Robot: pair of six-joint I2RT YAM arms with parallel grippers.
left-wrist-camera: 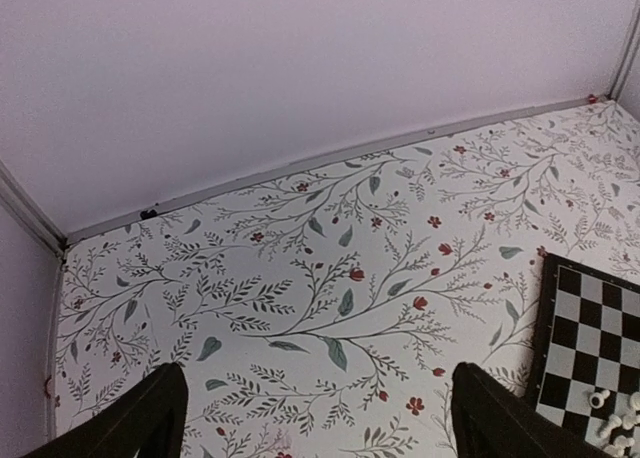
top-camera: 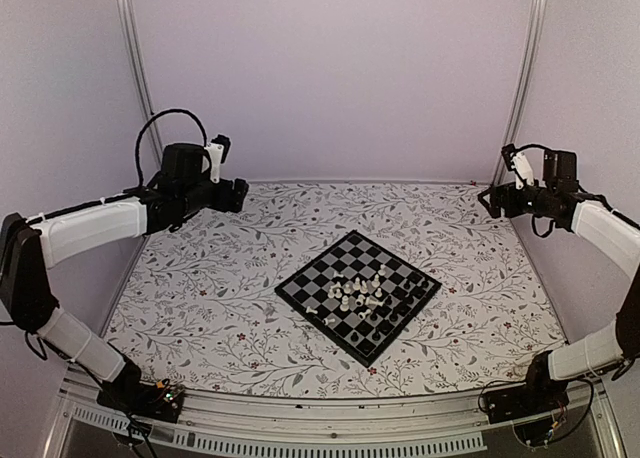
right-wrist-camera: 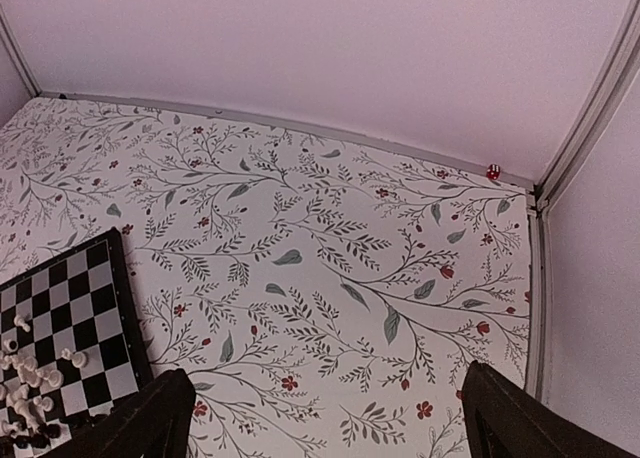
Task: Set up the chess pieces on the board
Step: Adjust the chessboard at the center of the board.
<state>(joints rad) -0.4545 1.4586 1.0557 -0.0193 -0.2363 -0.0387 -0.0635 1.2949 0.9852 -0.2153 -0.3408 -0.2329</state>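
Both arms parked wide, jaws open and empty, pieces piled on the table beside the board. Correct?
No: the chess pieces are clustered on the board itself, not on the table beside it; the top external view shows it. And the arms are moving, not parked. The rest holds.

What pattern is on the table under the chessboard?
The table: leafy grey vines, small red flowers; left wrist view.
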